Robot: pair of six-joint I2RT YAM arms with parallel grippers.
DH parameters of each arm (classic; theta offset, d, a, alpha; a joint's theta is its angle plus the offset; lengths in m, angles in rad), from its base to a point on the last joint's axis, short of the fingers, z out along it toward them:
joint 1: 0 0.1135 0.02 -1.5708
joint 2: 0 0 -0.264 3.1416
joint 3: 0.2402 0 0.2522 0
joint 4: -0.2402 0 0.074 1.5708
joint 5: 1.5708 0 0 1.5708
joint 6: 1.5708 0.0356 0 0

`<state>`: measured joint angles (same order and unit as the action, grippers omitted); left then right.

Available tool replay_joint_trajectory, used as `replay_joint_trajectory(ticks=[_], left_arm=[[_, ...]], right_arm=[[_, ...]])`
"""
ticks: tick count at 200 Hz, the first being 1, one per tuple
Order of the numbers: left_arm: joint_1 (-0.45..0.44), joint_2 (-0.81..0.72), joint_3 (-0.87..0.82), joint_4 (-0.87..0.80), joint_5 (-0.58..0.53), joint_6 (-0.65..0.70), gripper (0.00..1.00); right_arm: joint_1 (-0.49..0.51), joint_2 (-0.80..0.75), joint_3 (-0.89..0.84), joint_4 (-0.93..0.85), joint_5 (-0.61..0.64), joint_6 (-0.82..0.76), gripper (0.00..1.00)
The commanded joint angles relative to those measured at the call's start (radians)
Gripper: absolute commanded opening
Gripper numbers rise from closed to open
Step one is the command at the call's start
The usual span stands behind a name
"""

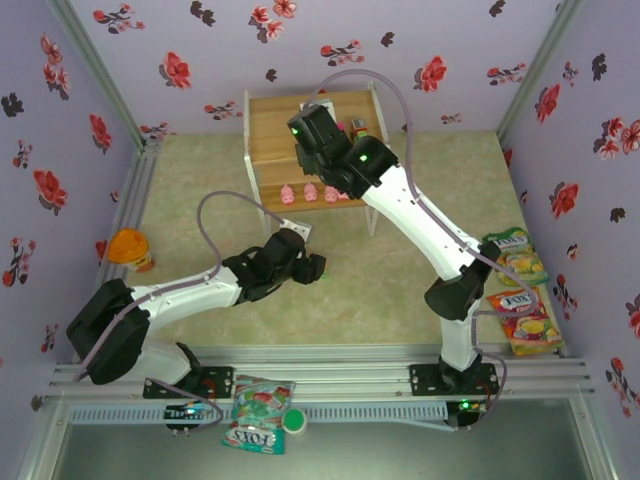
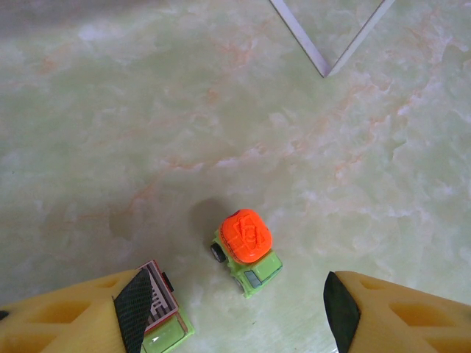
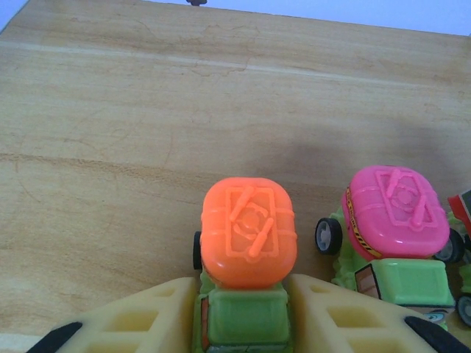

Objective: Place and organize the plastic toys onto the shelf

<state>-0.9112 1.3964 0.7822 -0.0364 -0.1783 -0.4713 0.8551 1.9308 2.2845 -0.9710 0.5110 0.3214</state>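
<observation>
Right gripper [image 3: 243, 285] clasps orange-topped car [image 3: 249, 232] on the shelf [image 3: 110, 147]
A pink-topped car [image 3: 397, 209] stands at its 3 o'clock. Above the table [image 2: 147, 110], the left gripper [image 2: 235, 300] gapes open, a second orange car [image 2: 246, 246] just ahead at 12 o'clock.

**Left arm** [image 1: 190, 290] and **right arm** [image 1: 420, 215]: white link shells between bulky black joint housings, each rising from a black base [image 1: 455, 380]. A thin grey cable [image 1: 232, 194] loops beside each arm. Small green lights [image 1: 364, 157] glow on the wrist housings. Fingers [image 2: 66, 316]: pale yellow moulded plastic with recessed cells, faced with black ribbed pads [image 2: 135, 309].
</observation>
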Motion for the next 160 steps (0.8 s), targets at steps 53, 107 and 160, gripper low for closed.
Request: replay_joint_trajectory(ticks=[53,107,160], left_arm=[[0.006,-0.013,-0.008,0.012,0.006,0.016,0.68],[0.006,-0.011,-0.008,0.012,0.002,0.018,0.68],[0.006,-0.01,-0.006,0.01,0.002,0.017,0.68]], right_arm=[[-0.012,0.042,0.069,-0.015,-0.005,-0.021,0.36],[-0.019,0.051,0.081,-0.014,0.006,-0.027,0.35],[-0.019,0.041,0.083,-0.016,-0.005,-0.024,0.4]])
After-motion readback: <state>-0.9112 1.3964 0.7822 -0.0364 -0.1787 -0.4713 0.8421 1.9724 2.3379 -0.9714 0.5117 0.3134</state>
